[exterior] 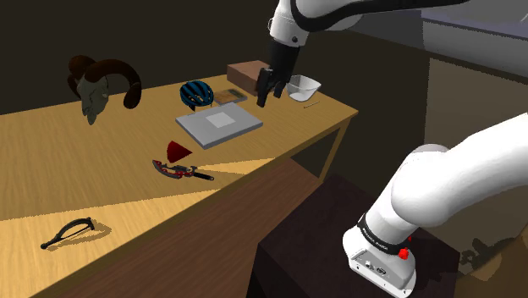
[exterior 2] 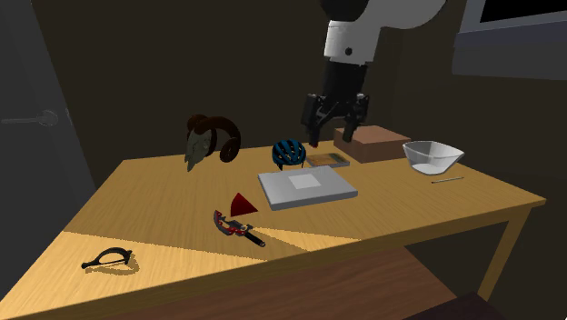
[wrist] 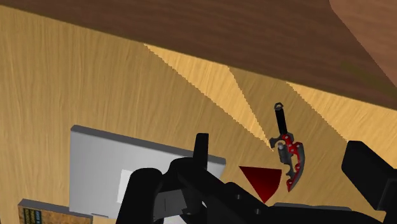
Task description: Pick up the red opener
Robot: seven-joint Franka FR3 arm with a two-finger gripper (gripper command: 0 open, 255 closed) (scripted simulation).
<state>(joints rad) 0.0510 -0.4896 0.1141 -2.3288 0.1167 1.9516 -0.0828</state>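
Observation:
The red opener [exterior: 178, 171] [exterior 2: 234, 225] [wrist: 289, 153] lies flat on the wooden table [exterior: 93, 190], a curved red-and-dark body with a thin black handle. A dark red wedge [exterior: 177, 151] [exterior 2: 242, 203] [wrist: 262, 180] sits right beside it. My black gripper [exterior: 265, 87] [exterior 2: 334, 123] hangs open and empty well above the table, over the far side of a grey slab [exterior: 218, 124] [exterior 2: 306, 188] [wrist: 140, 165]. The opener is well apart from it, past the slab toward the table's front edge. In the wrist view one finger [wrist: 372, 175] stands close to the opener in the picture.
Around the gripper stand a blue helmet [exterior: 196, 93] [exterior 2: 289, 152], a brown box [exterior: 248, 73] [exterior 2: 371, 143], a white bowl [exterior: 303, 85] [exterior 2: 433, 155] and a small flat book [exterior: 228, 96]. A horned skull [exterior: 97, 85] sits at the back. A black bow-shaped tool [exterior: 68, 232] lies near the front edge.

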